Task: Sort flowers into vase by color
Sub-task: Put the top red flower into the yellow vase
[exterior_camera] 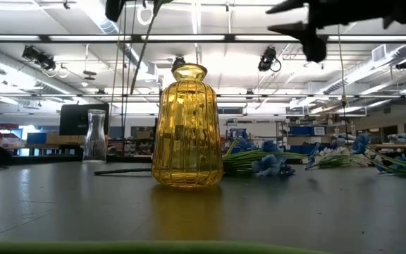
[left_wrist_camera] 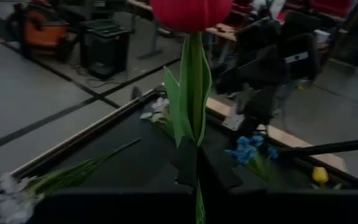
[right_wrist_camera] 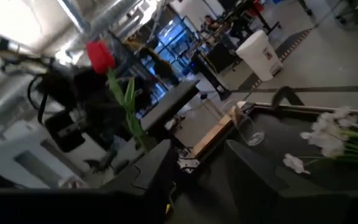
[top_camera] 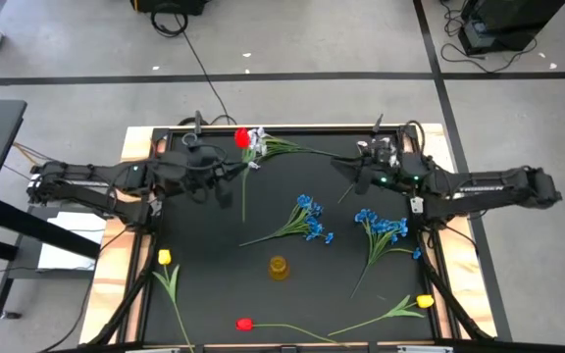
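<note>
Keeping the red tulip (left_wrist_camera: 191,12) upright matters: left fingers (left_wrist_camera: 194,165) pinch its stem at ten o'clock; right fingers (right_wrist_camera: 197,162) hang apart, empty.

bright ceiling strip lights, glare overhead; wrist views blurred.

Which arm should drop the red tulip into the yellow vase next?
Right, probably, after the left hands it over. The left tool is already shut on the red tulip, held up off the table. The right tool hangs empty with its fingers apart. Neither arm is over the yellow vase yet.
</note>
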Robot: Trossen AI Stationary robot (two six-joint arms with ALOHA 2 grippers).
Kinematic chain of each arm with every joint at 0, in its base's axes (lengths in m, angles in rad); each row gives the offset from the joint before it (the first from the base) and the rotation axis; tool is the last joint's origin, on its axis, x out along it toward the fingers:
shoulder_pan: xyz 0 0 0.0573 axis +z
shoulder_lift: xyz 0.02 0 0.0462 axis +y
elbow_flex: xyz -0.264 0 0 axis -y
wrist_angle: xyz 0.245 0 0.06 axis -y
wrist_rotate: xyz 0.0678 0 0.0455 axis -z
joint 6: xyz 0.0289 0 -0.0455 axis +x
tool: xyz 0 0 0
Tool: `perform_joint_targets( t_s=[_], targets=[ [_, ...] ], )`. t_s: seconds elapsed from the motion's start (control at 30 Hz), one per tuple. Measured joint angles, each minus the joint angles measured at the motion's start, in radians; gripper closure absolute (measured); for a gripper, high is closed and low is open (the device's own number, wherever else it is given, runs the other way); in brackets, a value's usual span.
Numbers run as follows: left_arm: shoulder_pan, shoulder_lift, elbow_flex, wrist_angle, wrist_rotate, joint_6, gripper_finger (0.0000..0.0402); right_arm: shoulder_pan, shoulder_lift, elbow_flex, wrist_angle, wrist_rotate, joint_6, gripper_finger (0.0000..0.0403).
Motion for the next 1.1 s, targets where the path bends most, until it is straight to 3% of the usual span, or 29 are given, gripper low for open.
perform_joint_targets(
  t_s=[0.17, 0.33, 0.47, 0.7, 1.1],
  targets=[
    [0.03, -0.021, 0.0, 0.054, 0.095, 0.048, 0.0395, 0.038, 0.154, 0.141, -0.001, -0.094, -0.074, 0.0246],
    [0.068, -0.042, 0.0, 0.16, 0.274, 0.162, 0.0395, 0.076, 0.331, 0.325, -0.008, -0.106, -0.231, 0.0246],
    [0.092, -0.046, 0.0, 0.193, 0.359, 0.2, 0.0392, 0.082, 0.45, 0.501, -0.088, -0.103, -0.332, 0.0246],
    [0.096, -0.044, 0.0, 0.195, 0.4, 0.22, 0.0386, 0.095, 0.616, 0.78, -0.319, -0.07, -0.513, 0.0246],
    [0.1, -0.038, 0.0, 0.215, 0.397, 0.256, 0.0384, 0.105, 0.759, 0.929, -0.278, -0.15, -0.599, 0.0246]
  ],
)
